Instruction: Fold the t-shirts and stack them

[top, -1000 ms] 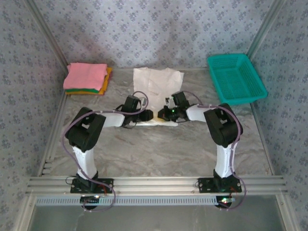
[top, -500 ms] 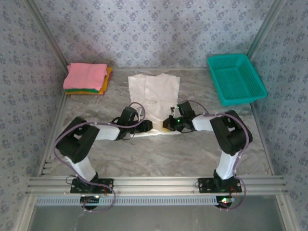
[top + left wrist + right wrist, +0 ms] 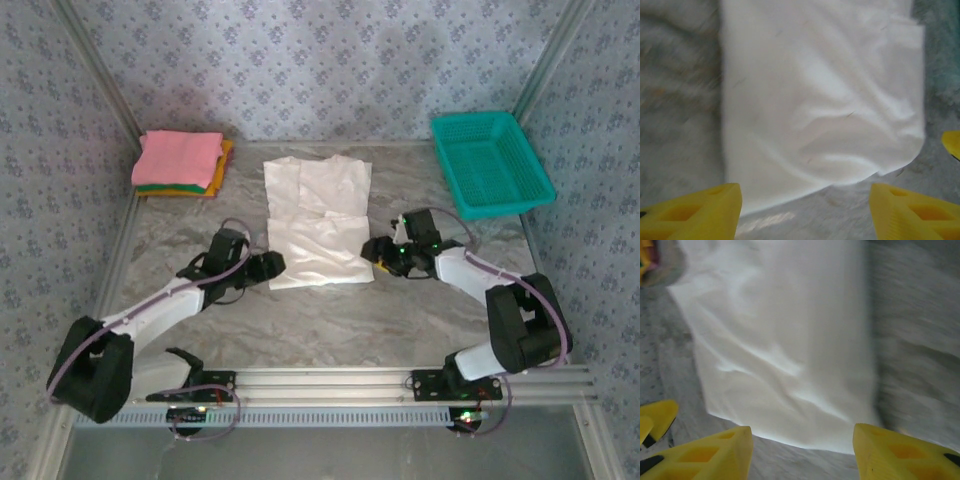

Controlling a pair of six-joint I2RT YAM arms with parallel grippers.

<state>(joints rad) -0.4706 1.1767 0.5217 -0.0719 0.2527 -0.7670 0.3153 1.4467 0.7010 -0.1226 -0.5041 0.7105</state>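
Hovering at the shirt's near corners: left gripper (image 3: 272, 265) and right gripper (image 3: 372, 250), both with jaws apart, holding nothing. Shirt (image 3: 315, 225) lies flat on the table (image 3: 330, 320) between them, well apart from the stack (image 3: 180, 160) at far left. Risks: cloth is thin, so pinching only the top layer would drag the fold open; an uneven lift would skew it. Long axis runs near-to-far; far end looks like the collar, can't be sure

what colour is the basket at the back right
The mesh basket is teal, clearest in the top external view.
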